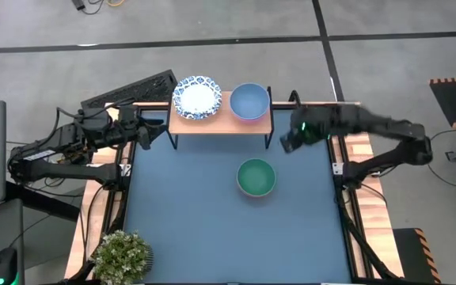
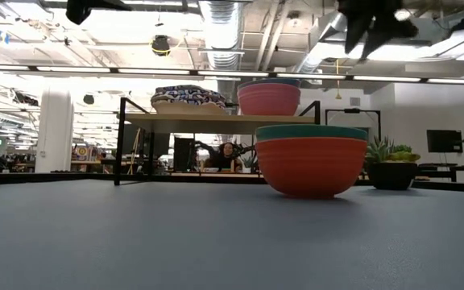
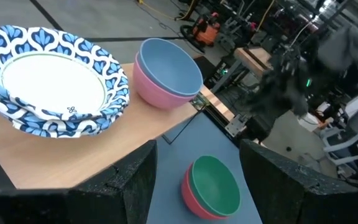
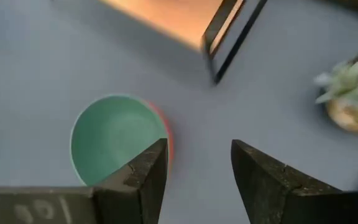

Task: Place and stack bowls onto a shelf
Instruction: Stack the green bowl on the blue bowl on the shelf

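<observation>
**Two stacks up on the shelf, one stack down on the table**

Overhead first: my right gripper [image 1: 289, 142] hangs just off the shelf's [image 1: 222, 120] right end, above the blue table [image 1: 180, 214], and from up here I cannot tell how its fingers stand. My left gripper [image 1: 144, 133] waits near the shelf's left end. On the wooden top sit the blue-patterned white bowls [image 1: 197, 97] to the left and the lavender-blue bowl [image 1: 248, 100] to the right, close together. The green bowl [image 1: 256, 176] rests on the table in front of the shelf, well apart from it. A potted plant [image 1: 123, 255] stands at the table's near left corner.

Level with the table, the green bowl shows as a thin rim nested in the red bowl [image 2: 311, 163] (hidden in the overhead view). Behind, on the shelf, the pink bowl [image 2: 268, 100] carries the lavender-blue one as a sliver at its lip, beside the patterned pair. My right gripper is a dark blur high at the right.

My left wrist camera shows my two fingers [image 3: 129, 186] spread wide with nothing between them. Past them lie two patterned bowls nested on the board, the lavender-blue bowl sitting inside the pink one near the board's far end, and the green-in-red stack on the table.

My right wrist camera shows my fingers [image 4: 143, 180] parted and empty, hovering over the table with the green bowl and its red edge beyond them, and a black shelf leg [image 4: 229, 42] farther on.
</observation>
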Action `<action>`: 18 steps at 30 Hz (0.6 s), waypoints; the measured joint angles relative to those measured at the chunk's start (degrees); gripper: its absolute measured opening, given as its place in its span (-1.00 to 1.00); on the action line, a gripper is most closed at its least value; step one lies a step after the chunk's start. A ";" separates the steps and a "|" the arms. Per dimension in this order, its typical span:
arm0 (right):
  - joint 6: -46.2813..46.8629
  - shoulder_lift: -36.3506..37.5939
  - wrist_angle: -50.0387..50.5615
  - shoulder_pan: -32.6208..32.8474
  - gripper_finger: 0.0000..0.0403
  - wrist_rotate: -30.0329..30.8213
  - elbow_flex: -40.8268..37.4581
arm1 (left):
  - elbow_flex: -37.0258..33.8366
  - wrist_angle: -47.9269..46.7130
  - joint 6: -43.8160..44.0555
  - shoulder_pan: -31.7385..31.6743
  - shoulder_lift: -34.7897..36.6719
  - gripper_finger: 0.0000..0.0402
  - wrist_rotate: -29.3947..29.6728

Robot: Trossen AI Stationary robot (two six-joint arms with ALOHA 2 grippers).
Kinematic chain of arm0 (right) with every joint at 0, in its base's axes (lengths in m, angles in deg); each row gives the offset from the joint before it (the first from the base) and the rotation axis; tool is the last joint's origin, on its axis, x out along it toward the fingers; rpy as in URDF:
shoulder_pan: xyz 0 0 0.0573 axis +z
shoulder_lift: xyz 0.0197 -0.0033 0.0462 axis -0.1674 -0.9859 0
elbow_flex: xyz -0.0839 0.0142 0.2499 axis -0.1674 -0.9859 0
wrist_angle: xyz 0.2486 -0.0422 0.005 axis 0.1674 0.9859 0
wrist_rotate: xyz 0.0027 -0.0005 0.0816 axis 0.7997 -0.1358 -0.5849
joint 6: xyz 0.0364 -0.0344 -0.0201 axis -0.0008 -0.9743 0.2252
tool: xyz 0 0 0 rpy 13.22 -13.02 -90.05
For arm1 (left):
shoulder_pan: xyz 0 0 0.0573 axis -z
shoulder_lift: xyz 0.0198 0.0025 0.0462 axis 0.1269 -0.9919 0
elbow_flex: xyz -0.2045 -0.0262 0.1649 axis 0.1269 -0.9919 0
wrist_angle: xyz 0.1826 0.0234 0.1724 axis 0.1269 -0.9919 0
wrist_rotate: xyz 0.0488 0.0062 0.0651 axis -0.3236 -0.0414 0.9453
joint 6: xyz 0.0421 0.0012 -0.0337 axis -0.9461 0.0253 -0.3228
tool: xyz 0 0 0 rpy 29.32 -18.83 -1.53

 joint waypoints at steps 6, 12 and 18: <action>7.84 1.14 -15.95 7.93 0.00 2.94 -16.45 | -0.02 -0.04 1.51 0.00 -1.79 0.06 -1.56; 9.33 -3.63 -21.75 10.10 0.00 2.98 -21.41 | -0.02 -0.11 1.83 0.00 -4.36 0.06 -3.62; 8.70 -8.91 -23.93 10.91 0.00 2.92 -21.43 | -0.04 0.00 1.81 0.00 -6.12 0.06 -5.07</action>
